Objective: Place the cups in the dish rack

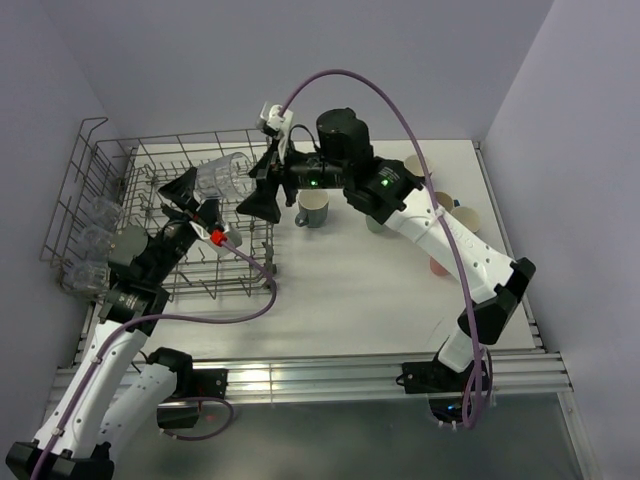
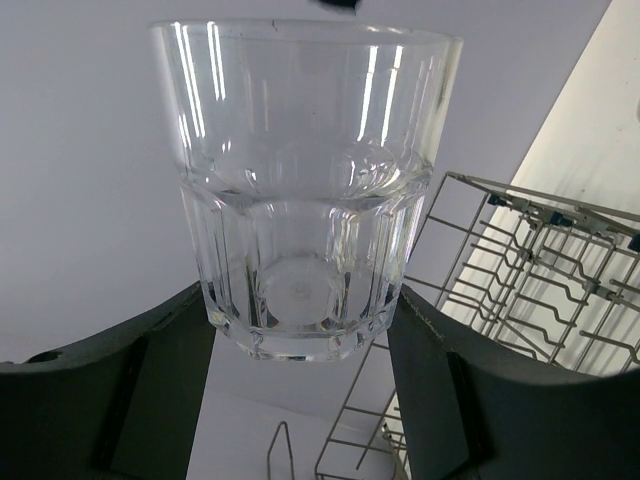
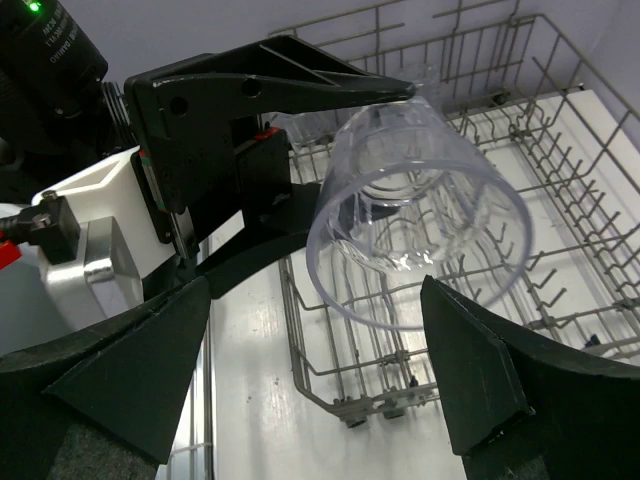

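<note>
This is a robotics lab cell, not a kitchen. A white table is boxed in by plain pale-lilac walls on its left, far and right sides. An aluminium rail runs along its near edge, with the left arm and right arm mounted there and purple cables looping from them. The kitchenware is a wire dish rack at the table's far left corner, ceramic mugs toward the far right edge, and a glass tumbler in the air over the rack.
</note>
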You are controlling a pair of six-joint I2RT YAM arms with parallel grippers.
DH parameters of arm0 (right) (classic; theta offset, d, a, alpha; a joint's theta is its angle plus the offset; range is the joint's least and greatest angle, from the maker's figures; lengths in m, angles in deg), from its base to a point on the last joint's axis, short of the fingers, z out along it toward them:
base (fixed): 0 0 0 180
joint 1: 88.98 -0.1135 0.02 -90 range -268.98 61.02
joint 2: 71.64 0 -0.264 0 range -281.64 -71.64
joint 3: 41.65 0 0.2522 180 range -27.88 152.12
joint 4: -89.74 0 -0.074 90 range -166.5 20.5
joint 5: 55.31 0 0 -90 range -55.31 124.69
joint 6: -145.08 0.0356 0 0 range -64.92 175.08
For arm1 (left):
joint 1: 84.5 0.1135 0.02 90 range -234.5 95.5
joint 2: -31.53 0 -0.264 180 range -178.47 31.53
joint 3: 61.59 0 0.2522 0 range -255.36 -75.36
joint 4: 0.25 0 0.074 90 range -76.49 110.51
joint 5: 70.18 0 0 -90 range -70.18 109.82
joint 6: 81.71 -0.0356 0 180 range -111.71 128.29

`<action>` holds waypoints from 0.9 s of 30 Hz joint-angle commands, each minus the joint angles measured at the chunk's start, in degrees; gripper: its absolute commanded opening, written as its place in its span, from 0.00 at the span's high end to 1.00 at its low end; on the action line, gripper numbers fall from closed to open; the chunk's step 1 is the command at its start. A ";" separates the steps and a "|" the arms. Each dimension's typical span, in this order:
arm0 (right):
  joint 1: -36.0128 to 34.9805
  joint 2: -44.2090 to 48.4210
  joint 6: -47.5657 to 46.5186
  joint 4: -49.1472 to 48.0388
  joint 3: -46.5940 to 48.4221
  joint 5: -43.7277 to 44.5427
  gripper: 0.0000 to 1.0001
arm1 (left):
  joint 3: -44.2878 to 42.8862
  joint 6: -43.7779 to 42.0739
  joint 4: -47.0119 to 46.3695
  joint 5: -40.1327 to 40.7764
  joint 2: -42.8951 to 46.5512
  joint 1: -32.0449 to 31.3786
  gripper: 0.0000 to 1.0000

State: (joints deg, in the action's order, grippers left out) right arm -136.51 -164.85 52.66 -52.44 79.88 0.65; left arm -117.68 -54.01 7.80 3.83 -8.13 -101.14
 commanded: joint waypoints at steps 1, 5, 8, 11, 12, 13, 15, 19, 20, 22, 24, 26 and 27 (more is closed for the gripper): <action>-2.04 -1.36 0.57 -2.26 3.59 0.73 0.07 | -3.29 -0.63 -2.55 0.34 0.28 -1.02 1.00; -2.48 -3.11 1.01 -3.14 4.55 3.62 0.07 | -3.29 -0.63 -2.28 -0.01 0.81 -1.64 1.00; -2.57 -4.96 1.27 -2.87 6.84 3.81 0.12 | -3.55 -0.80 -1.76 0.78 0.64 -2.25 1.00; -2.66 -6.02 1.71 -3.40 8.16 3.37 0.30 | -4.25 -0.54 -1.40 1.22 -0.07 -2.95 1.00; -2.66 -6.19 1.71 -3.49 8.42 3.02 0.42 | -4.52 -0.10 -1.40 1.40 -0.33 -3.22 1.00; -2.66 -6.54 1.71 -3.40 8.86 2.84 0.47 | -5.04 0.25 -1.32 1.83 -0.68 -3.65 1.00; -2.66 -6.90 1.62 -3.05 9.04 2.84 0.64 | -5.66 1.21 -1.14 2.01 -1.03 -4.01 1.00; -1.61 -5.85 2.24 -4.09 8.08 1.45 0.97 | -6.19 2.62 -1.14 1.40 -0.86 -4.36 0.91; -0.04 -5.58 4.07 -4.62 7.99 0.56 1.00 | -6.19 3.06 -1.23 1.22 -0.77 -4.36 0.84; 2.43 -5.14 8.72 -6.03 8.42 -2.93 1.00 | -6.19 5.78 -1.58 1.48 -0.24 -4.36 0.48; 7.07 -4.79 14.50 -9.10 9.30 -5.58 1.00 | -6.36 10.59 -2.10 2.54 0.45 -4.36 0.32; 10.68 -3.91 21.70 -14.54 9.31 -10.83 1.00 | -7.76 15.78 -2.11 5.60 0.55 -4.36 0.15; 14.10 -3.65 24.27 -16.74 9.22 -12.52 1.00 | -8.82 21.73 0.07 6.66 0.20 -4.36 0.11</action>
State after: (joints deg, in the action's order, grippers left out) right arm -130.87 -171.34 66.96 -56.97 86.15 -6.28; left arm -121.70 -46.05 8.76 6.91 -9.25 -105.69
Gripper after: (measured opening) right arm 0.082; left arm 0.858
